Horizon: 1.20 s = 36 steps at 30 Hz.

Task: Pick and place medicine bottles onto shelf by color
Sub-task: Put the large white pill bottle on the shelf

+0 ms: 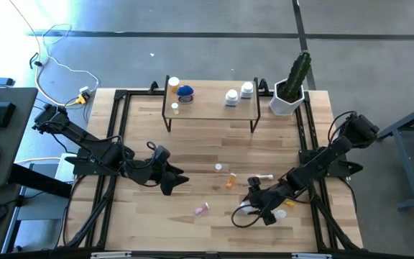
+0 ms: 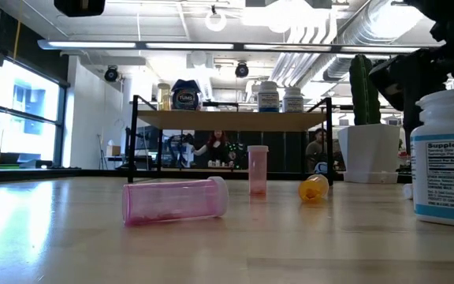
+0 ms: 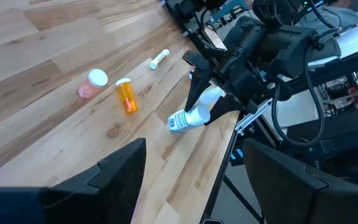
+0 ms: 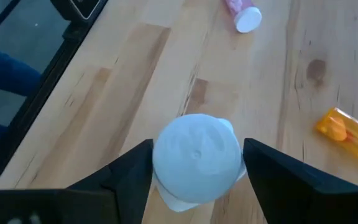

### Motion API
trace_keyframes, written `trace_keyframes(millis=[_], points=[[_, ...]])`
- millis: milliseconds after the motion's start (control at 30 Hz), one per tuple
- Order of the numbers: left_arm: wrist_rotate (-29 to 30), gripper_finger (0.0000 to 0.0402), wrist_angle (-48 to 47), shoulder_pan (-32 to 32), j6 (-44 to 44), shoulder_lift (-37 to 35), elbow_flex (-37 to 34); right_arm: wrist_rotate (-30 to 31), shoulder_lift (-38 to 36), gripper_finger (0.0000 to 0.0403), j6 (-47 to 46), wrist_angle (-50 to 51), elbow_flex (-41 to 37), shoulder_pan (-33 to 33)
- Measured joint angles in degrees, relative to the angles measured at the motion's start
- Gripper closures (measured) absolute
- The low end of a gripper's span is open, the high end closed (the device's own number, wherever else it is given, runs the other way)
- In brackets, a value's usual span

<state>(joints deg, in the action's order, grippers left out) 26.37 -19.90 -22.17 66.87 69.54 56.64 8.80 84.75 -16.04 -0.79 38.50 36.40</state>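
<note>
My right gripper (image 1: 251, 204) is shut on a white bottle (image 4: 196, 157) at the table's near right; the bottle also shows in the low view (image 2: 448, 158). My left gripper (image 1: 175, 180) is open and empty, left of the middle. A pink bottle (image 1: 202, 208) lies on its side, a small pink one (image 1: 218, 167) stands upright, and an orange one (image 1: 231, 180) lies on the table. The shelf (image 1: 210, 108) at the far middle carries an orange bottle, a blue-lidded jar (image 1: 185, 91) and two white bottles (image 1: 239, 93). My right gripper pinches the white bottle's cap end (image 4: 166, 155) between its two fingers, one on each side of the cap. The fingers come from above, pointing down. The bottle stands upright with its base (image 2: 448, 217) on the table.
A white pot with a cactus (image 1: 290, 90) stands at the far right beside the shelf. A thin white tube (image 1: 264, 176) and a small orange thing (image 1: 282, 214) lie near my right gripper. Black frame rails (image 1: 117, 137) run along the table's sides. People show in the room behind.
</note>
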Motion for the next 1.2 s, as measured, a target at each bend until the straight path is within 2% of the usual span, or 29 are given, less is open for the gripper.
trace_keyframes(millis=[267,467,733,1033,1200], points=[[-0.17,0.0145,-0.02,0.00,-2.74,0.00,0.00,0.46,-0.07,0.0247,-1.64,-0.34,0.15,0.02],[-0.13,0.0145,-0.02,0.02,-8.10,0.00,0.00,3.94,-0.04,0.0249,-9.32,-0.54,0.22,0.02],[3.74,0.0145,-0.02,0.02,-16.14,0.00,0.00,15.16,0.07,0.0238,-22.61,1.79,4.64,0.02],[5.95,0.0145,0.00,1.24,-32.38,0.00,0.00,31.99,0.04,0.0238,-40.57,10.55,13.82,-2.90],[6.07,0.0145,-0.02,2.82,-41.71,0.79,0.02,35.26,0.02,0.0237,-48.04,14.93,19.02,-6.92]])
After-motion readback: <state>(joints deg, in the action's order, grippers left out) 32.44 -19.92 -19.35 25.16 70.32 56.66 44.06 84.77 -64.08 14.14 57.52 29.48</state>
